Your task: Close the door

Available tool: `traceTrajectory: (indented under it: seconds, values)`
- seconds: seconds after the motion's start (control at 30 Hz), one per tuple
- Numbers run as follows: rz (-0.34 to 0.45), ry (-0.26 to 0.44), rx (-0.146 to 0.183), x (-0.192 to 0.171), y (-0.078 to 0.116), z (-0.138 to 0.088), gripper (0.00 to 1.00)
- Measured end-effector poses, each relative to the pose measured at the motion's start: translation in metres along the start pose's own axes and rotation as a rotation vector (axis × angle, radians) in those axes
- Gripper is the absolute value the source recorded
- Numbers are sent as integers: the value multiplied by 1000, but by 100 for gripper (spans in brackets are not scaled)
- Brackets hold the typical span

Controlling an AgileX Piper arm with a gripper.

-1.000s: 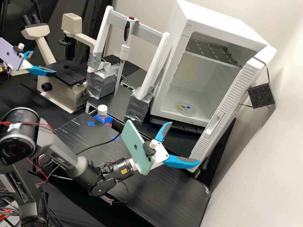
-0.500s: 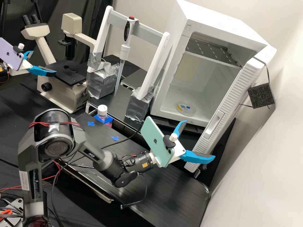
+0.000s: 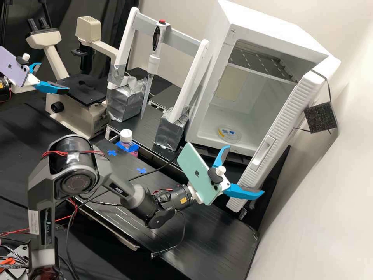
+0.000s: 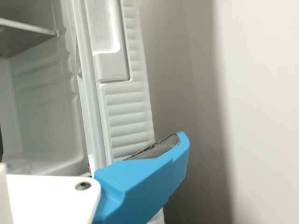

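Hovering by the lower end of the white door (image 3: 287,116), the pincer (image 3: 244,169) held its blue fingers (image 3: 239,191) well apart, with nothing clamped between them. In the wrist view one finger overlapped the door's edge; whether the two touched could not be told. The door stood wide open from the white cabinet (image 3: 268,23), so the closing itself was not done. What had been managed, as I judged it, was the approach: the pincer seemed near enough to begin pushing. Left to do was the whole swing, probably from the outer face, until the door met the frame. Inside, the dish (image 3: 233,136) lay on the cabinet floor beneath the shelf (image 3: 264,66). Beyond the door, a black foam block (image 3: 321,118) hung near the wall.
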Motion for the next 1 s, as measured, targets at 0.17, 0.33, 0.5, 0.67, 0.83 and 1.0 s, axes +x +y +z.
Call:
traceTrajectory:
  seconds: [0.17,0.33,0.5,0.67,0.83,1.0]
  values:
    - [-31,18,35,-5,-2,-5,100]
    - [-74,54,50,-16,-8,-19,100]
    - [-149,108,50,-26,-21,-35,100]
    - [-226,193,39,-30,-35,-52,100]
    - [-246,290,52,-26,-44,-69,100]
    - [-285,332,38,-15,-59,-79,100]
